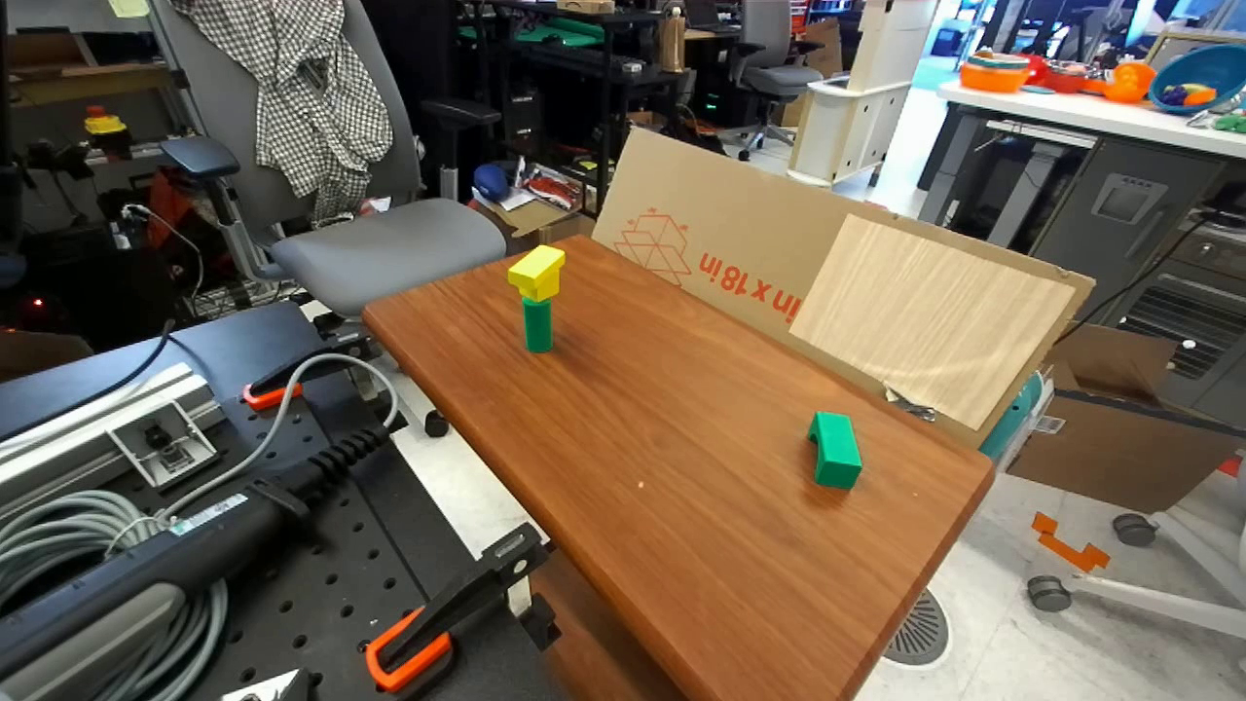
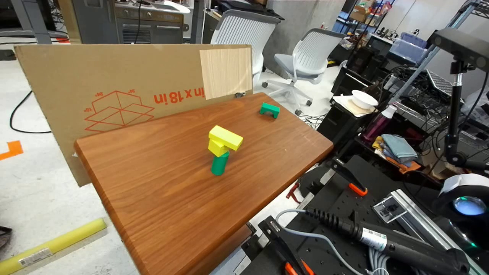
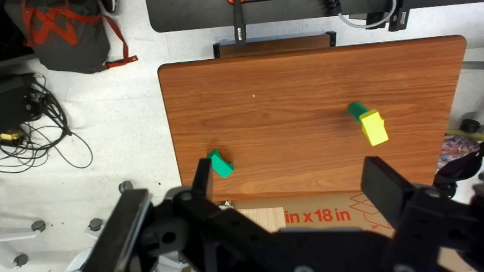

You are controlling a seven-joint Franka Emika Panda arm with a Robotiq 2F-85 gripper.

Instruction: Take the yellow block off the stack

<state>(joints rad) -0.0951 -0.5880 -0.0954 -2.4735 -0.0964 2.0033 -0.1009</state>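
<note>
The stack stands upright on the wooden table, with a green cylinder at its base. Above it sit what look like two yellow pieces: a lower yellow piece and an oblong yellow block lying across the top, jutting past it. In the wrist view the yellow block is at the right and the green cylinder shows behind it. My gripper is open and empty, high above the table; the stack lies beyond the right fingertip. The gripper is not in either exterior view.
A lone green arch block lies on the table, partly behind the left finger in the wrist view. A cardboard sheet stands along one table edge. A black bench with clamps and cables adjoins the opposite side.
</note>
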